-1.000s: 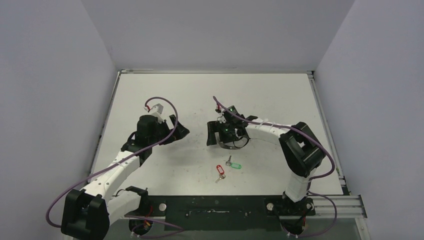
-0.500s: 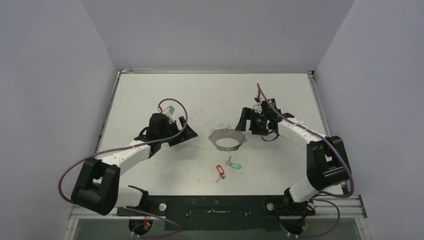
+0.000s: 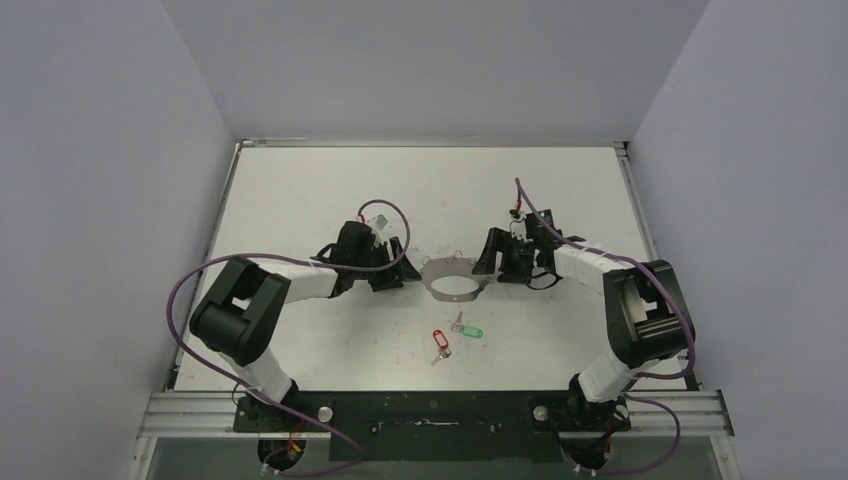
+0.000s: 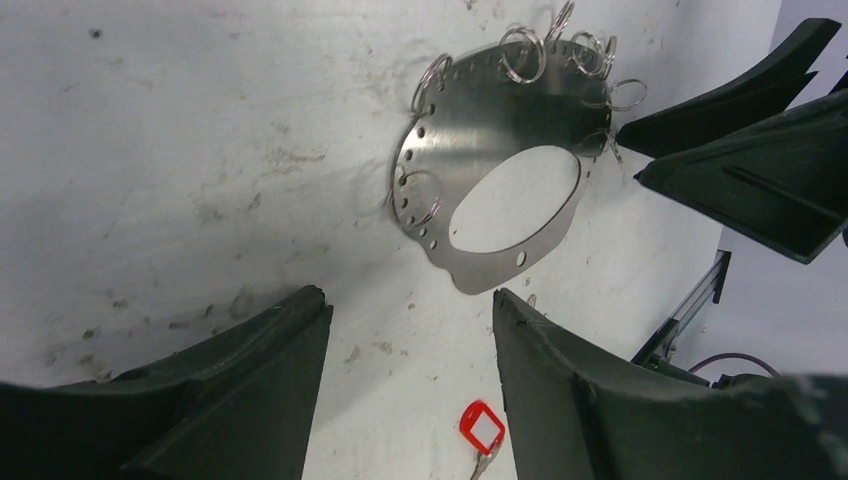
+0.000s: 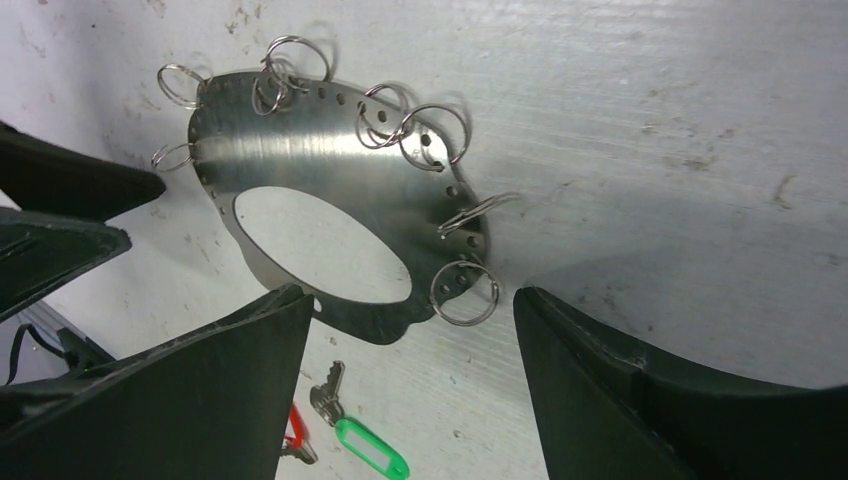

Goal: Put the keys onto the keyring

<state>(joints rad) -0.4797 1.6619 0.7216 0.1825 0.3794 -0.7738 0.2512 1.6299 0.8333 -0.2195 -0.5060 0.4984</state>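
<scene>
The keyring (image 3: 452, 283) is a flat silvery metal plate with an oval hole and several small split rings hooked round its rim, lying mid-table. My left gripper (image 3: 392, 270) stands open just off its left edge, and my right gripper (image 3: 497, 262) stands open just off its right edge. Neither holds anything. In the left wrist view the plate (image 4: 480, 120) lies beyond my open gripper (image 4: 405, 300), with the red-tagged key (image 4: 483, 428) nearer. From the right wrist, the plate (image 5: 290, 150) reaches down between that gripper's (image 5: 408, 295) fingertips, and the green-tagged key (image 5: 372, 448) lies below it. Both keys (image 3: 455, 334) lie in front of the plate.
Grey walls enclose the white table on three sides. A metal rail (image 3: 660, 405) runs along the near edge by the arm bases. Purple cables loop off both arms.
The right gripper left the plate, swung right, then edged back to its right edge. The left arm reached right to the plate's left edge. Both grippers' jaws have narrowed somewhat.
</scene>
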